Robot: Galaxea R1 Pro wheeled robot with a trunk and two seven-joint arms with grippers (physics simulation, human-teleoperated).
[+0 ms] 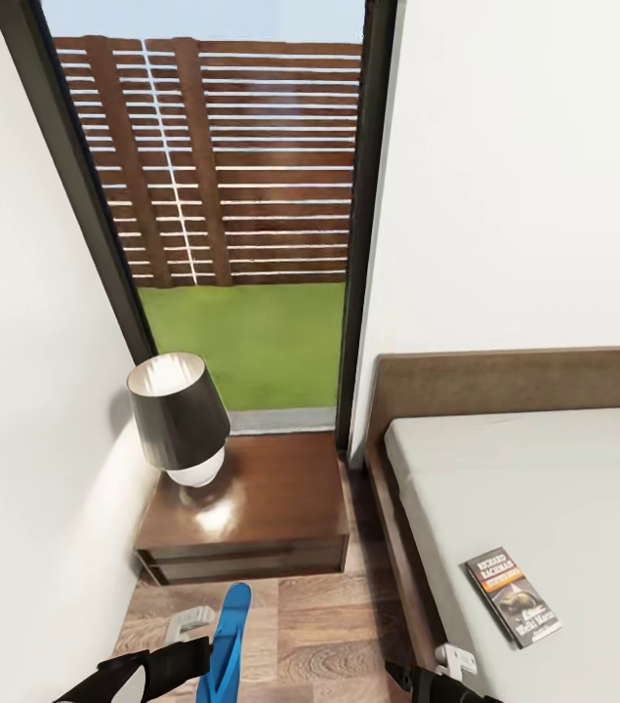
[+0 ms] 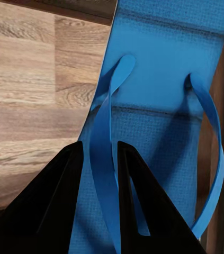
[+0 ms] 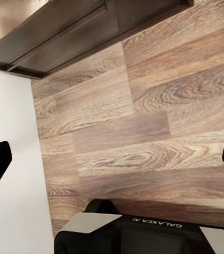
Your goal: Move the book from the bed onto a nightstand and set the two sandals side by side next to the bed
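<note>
Clenched on one strap of a blue sandal (image 2: 159,69), left hand (image 2: 100,153): black fingers (image 2: 64,201) close either side of the strap, sole hanging beyond them. Seen from the head camera, hangs edge-up over the wood floor (image 1: 319,635), just in front of the nightstand (image 1: 251,508), heel pointing toward its drawer. Looks lifted rather than laid down, though contact with the floor cannot be ruled out.

Released and carrying nothing, right hand (image 3: 112,159): fingers spread wide, bare planks below, in front of the nightstand and off toward the bed (image 1: 544,469), close by the bed frame's edge.

Lies flat on the pale mattress, the book (image 1: 512,596), well apart from the nightstand, near the mattress edge that faces it, dark cover and orange band up. Stands on the nightstand, toward the wall side, a lamp (image 1: 181,415) with a dark shade; leaves the bed-side half of the glossy top bare, seemingly room enough for a thin paperback.

By way of judgement, early to middle of the job. Nothing finished yet: book not moved, no pair of sandals set down. Half a step in hand, namely one sandal grasped and held in front of the nightstand. Left to do: put this sandal flat beside the bed, bring its mate alongside, then carry the book across to the nightstand.
</note>
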